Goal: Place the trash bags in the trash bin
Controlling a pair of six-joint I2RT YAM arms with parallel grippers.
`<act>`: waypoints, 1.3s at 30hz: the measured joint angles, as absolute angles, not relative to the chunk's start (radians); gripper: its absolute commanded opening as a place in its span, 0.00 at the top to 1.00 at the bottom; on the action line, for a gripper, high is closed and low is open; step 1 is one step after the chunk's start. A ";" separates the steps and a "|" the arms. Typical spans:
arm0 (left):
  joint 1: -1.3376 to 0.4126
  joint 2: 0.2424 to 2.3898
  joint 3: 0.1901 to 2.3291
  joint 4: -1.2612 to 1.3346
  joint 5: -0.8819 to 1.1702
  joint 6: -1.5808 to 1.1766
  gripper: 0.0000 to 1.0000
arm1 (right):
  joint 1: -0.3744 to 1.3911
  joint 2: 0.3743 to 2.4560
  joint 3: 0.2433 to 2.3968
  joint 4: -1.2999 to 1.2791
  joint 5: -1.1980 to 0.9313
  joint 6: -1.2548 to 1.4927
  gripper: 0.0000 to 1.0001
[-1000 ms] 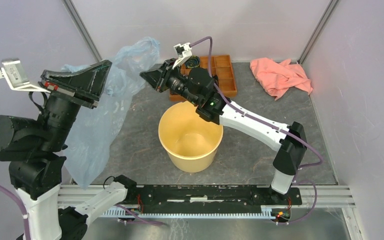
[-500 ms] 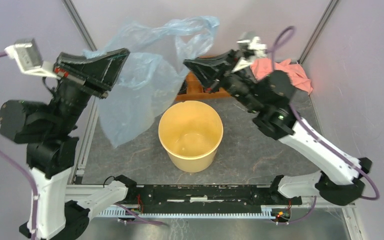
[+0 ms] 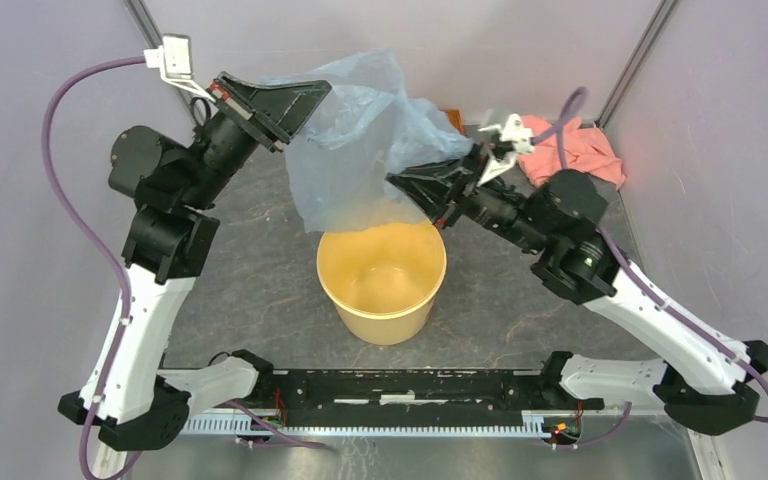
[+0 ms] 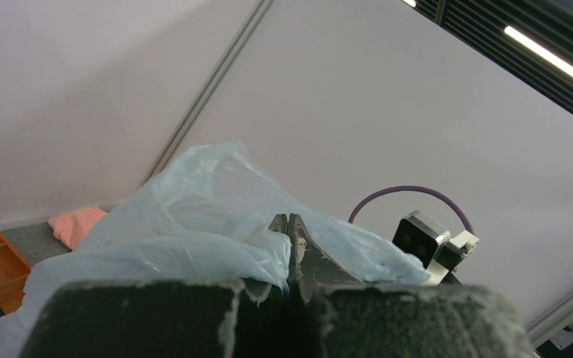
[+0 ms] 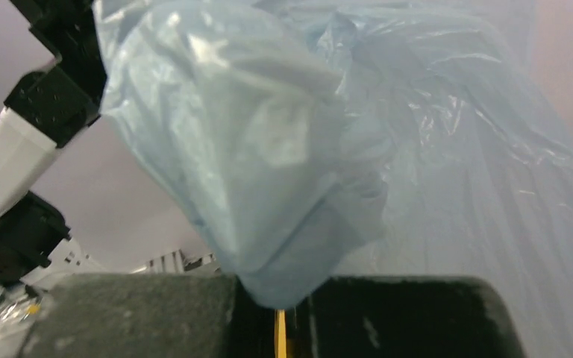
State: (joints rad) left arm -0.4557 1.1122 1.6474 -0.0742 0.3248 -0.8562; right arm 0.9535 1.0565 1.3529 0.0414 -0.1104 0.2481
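Since the earlier frame, the trash bag (image 3: 355, 160) has been carried over the far rim of the trash bin (image 3: 381, 295), where it is held spread between both arms. Its film is pinched in the closed left gripper (image 4: 289, 221) and the closed right gripper (image 3: 396, 183), whose fingertips are hidden under plastic. Beyond the bin, a pink cloth (image 3: 582, 150) is partly covered by the right wrist.

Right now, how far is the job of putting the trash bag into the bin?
Done: the trash bag is raised in the air, with the left gripper and right gripper both shut on it. In hand: it hangs spread between them, above the far rim of the trash bin. Left: lowering it inside; the bin holds nothing yet.
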 measured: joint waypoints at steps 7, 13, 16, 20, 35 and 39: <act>-0.456 1.069 1.770 -0.165 0.248 -0.815 0.98 | 0.980 1.135 1.415 0.023 -0.268 0.266 1.00; -0.456 1.074 1.855 -0.150 0.248 -0.817 0.98 | 1.030 1.039 1.285 0.181 -0.336 0.382 1.00; -0.456 1.105 1.864 -0.113 0.273 -0.828 0.98 | 1.049 0.982 1.215 0.217 -0.339 0.416 1.00; -0.456 1.167 1.837 -0.050 0.305 -0.880 0.98 | 1.049 0.916 1.173 0.202 -0.281 0.419 1.00; -0.815 1.436 1.822 0.042 0.216 -0.938 0.98 | 1.049 0.764 1.178 -0.049 0.033 0.258 1.00; -0.819 1.407 1.777 0.059 0.180 -0.933 0.98 | 1.049 0.726 1.171 -0.083 0.079 0.228 1.00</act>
